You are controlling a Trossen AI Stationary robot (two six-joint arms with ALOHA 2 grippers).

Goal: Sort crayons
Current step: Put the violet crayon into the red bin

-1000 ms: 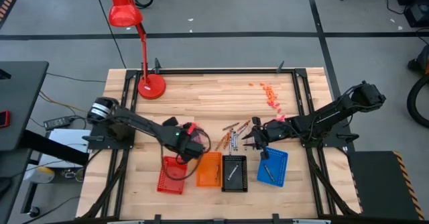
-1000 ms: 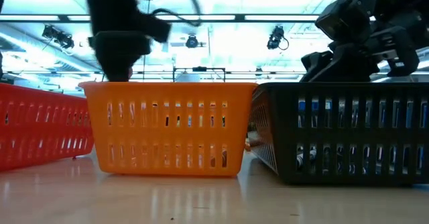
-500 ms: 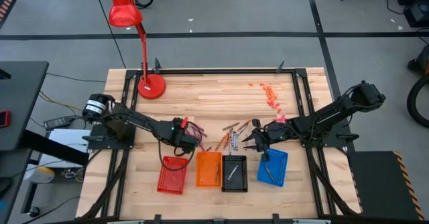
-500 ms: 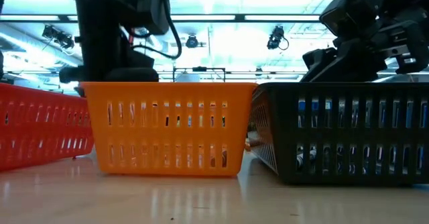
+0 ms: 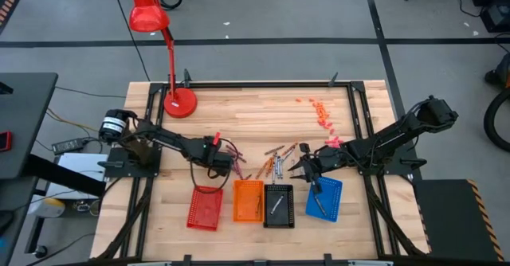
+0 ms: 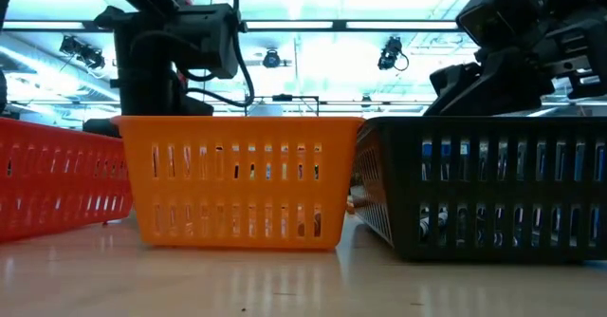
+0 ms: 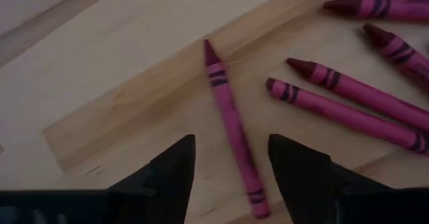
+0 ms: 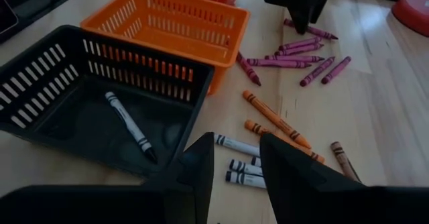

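Loose crayons [image 5: 275, 158] lie on the wooden table, far of a row of mesh trays. My left gripper [image 7: 232, 143] is open and points down at the purple crayons [image 5: 237, 156]. One magenta crayon [image 7: 231, 117] lies flat on the table between its fingers, which do not touch it; several more [image 7: 348, 96] lie beside it. My right gripper [image 8: 236, 143] is open and hovers over grey-white crayons [image 8: 242, 165], beside orange ones [image 8: 275, 120]. A grey crayon [image 8: 131, 127] lies in the black tray [image 8: 40, 70].
Red [image 5: 205, 208], orange [image 5: 248, 200], black [image 5: 278, 205] and blue [image 5: 323, 197] trays stand in a row near the front edge. A red desk lamp [image 5: 179, 100] stands at the far left. Pink and orange crumbs [image 5: 320, 113] lie at the far right.
My left gripper has left the far end of the red tray, moving toward the table's far edge and down to the purple crayons, and its wrist has rolled. My right gripper has kept still.
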